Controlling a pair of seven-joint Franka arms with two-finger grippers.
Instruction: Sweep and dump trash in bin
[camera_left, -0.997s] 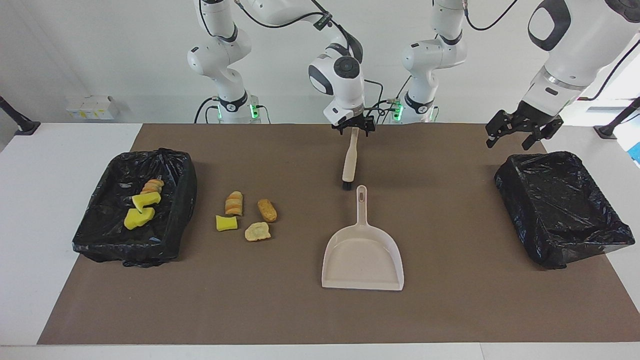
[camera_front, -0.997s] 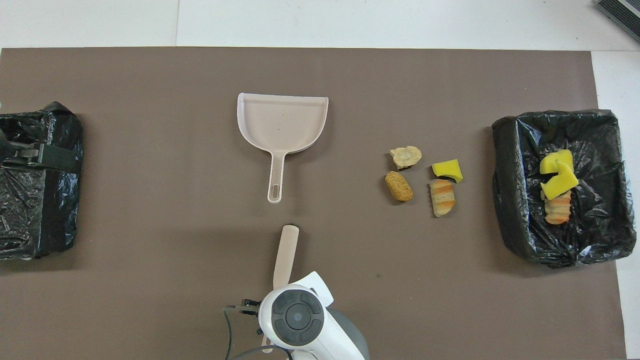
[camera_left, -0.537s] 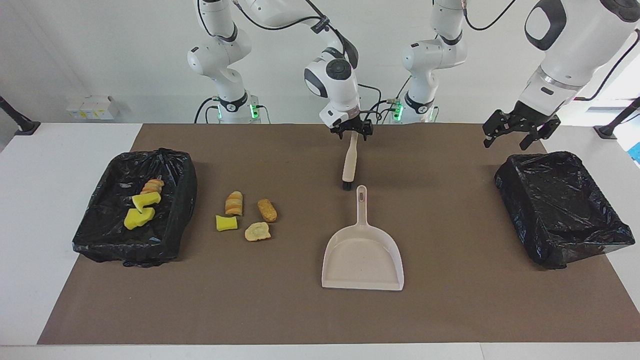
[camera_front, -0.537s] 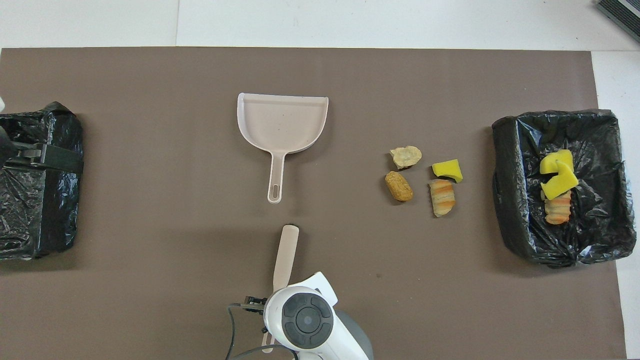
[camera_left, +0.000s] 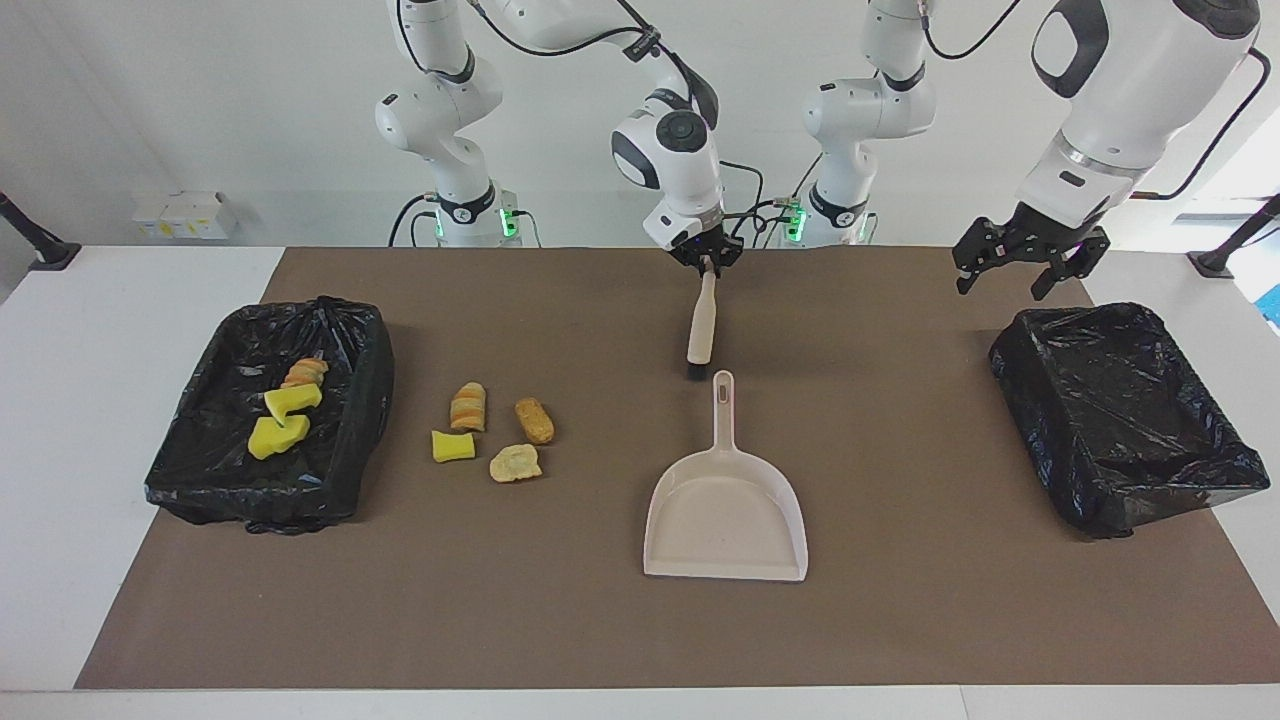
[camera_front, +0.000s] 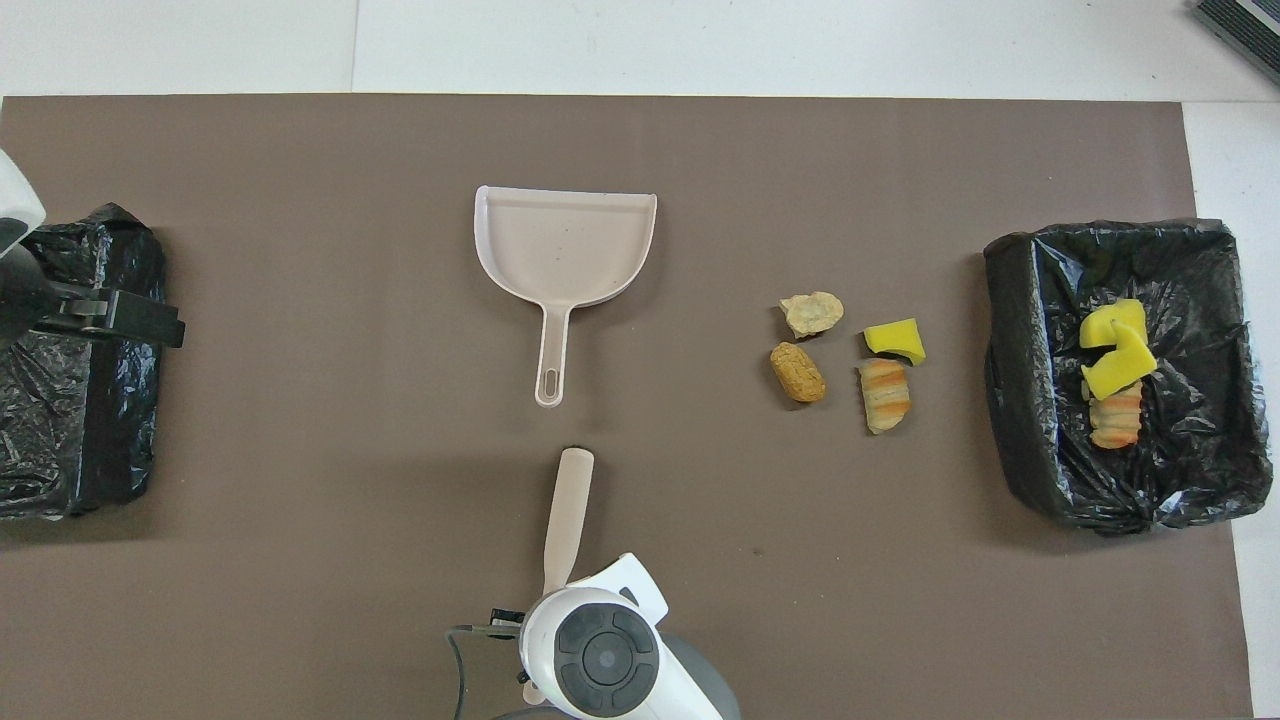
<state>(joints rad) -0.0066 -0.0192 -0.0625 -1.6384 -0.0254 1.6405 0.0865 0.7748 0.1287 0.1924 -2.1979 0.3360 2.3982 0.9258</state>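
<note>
A white table (camera_left: 60, 420) carries a large brown rectangular mat (camera_left: 900, 620) over most of its top. On the mat lie a beige plastic dustpan (camera_left: 725, 520), a beige-handled brush (camera_left: 700, 325) nearer the robots, four small scraps (camera_left: 495, 435) of yellow sponge and tan bread-like chunks, and two trays lined with black plastic bags, one (camera_left: 340, 440) at the right arm's end, one (camera_left: 1120, 420) at the left arm's end.

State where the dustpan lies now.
In the facing view the dustpan lies mid-mat, handle toward the robots, just in front of the brush, between the loose scraps and the empty bin.
</note>
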